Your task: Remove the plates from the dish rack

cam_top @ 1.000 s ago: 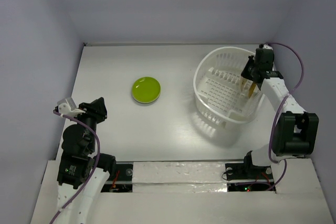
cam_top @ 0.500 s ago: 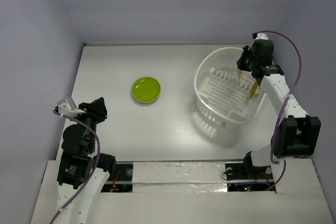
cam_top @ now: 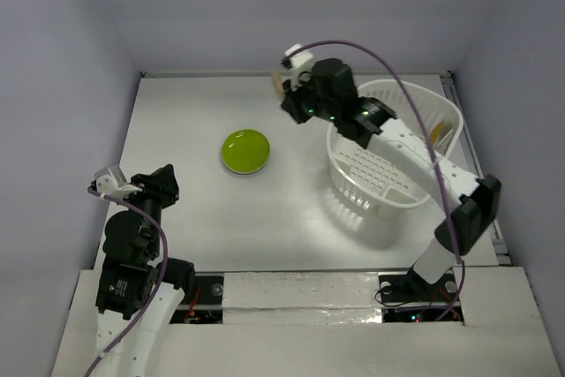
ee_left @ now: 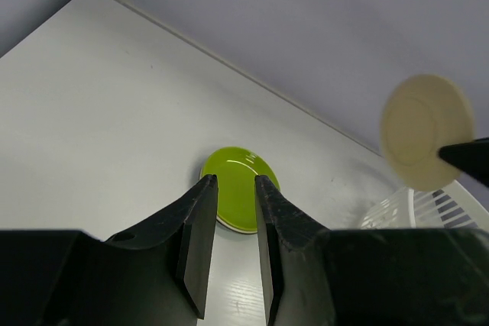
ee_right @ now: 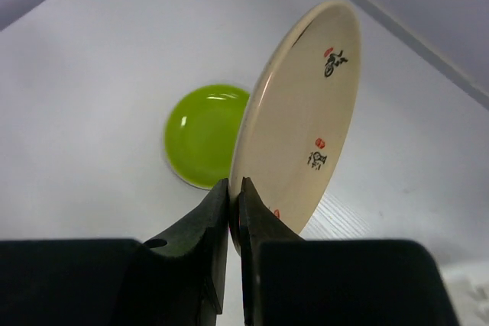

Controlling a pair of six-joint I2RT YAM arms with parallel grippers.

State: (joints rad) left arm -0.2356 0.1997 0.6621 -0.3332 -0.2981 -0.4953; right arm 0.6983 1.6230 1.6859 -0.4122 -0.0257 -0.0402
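My right gripper [cam_top: 291, 99] [ee_right: 235, 185] is shut on the rim of a cream plate [ee_right: 302, 112] with small red and black marks. It holds the plate on edge in the air, left of the dish rack [cam_top: 393, 174]. The plate also shows in the top view [cam_top: 279, 83] and the left wrist view [ee_left: 426, 143]. A lime green plate [cam_top: 245, 150] [ee_left: 239, 188] [ee_right: 205, 135] lies flat on the table. An orange-yellow plate [cam_top: 439, 133] stands against the rack's right wall. My left gripper [cam_top: 168, 184] [ee_left: 235, 181] is open and empty, low at the near left, pointing at the green plate.
The white table [cam_top: 194, 103] is walled on the left, back and right. The right arm reaches across above the rack. The rack's edge shows in the left wrist view [ee_left: 428, 208] and the right wrist view [ee_right: 470, 288].
The right arm has swung from the rack's right side leftward over the rack, carrying the cream plate to above the table beyond the rack's left rim. The left arm has not moved.
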